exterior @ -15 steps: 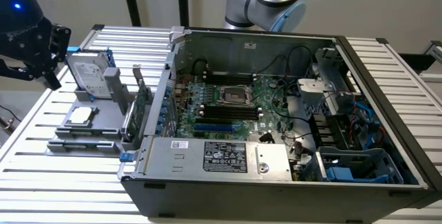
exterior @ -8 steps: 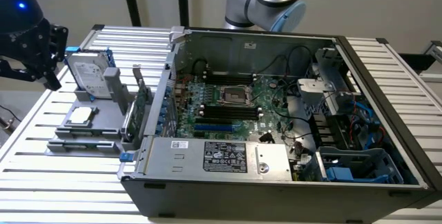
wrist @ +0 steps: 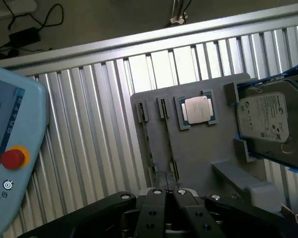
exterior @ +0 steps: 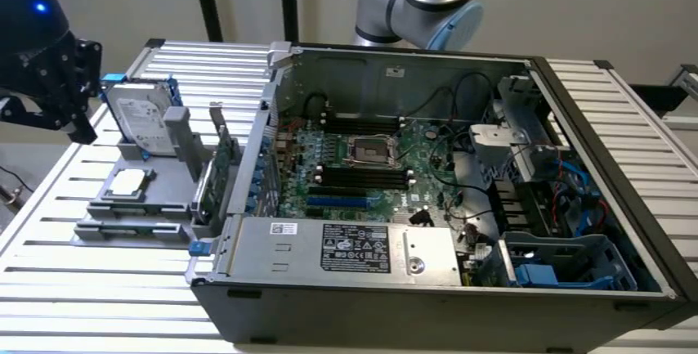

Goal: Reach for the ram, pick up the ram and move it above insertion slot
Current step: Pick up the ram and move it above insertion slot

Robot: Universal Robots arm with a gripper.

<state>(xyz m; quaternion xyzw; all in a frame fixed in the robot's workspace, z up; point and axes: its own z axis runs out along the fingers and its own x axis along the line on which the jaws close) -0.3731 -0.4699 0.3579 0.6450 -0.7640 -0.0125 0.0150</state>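
Note:
Two long thin strips stand on edge in narrow slots of the grey holder [wrist: 198,153]; the nearer one looks like the ram [wrist: 168,139], seen edge-on so its chips are hidden. My gripper [wrist: 167,187] hovers above that end of the holder, fingers pressed together with nothing between them. In the exterior view the black gripper [exterior: 77,125] hangs at the exterior view's left, above and beside the holder [exterior: 131,207]. The long black memory slots [exterior: 360,176] lie on the motherboard inside the open computer case [exterior: 327,289].
A silver hard drive [exterior: 142,123] stands upright at the holder's back, a processor chip [wrist: 198,110] lies flat in its middle, and a green expansion card [exterior: 224,166] stands by the case wall. A teach pendant [wrist: 10,148] with a red button sits on the slatted table.

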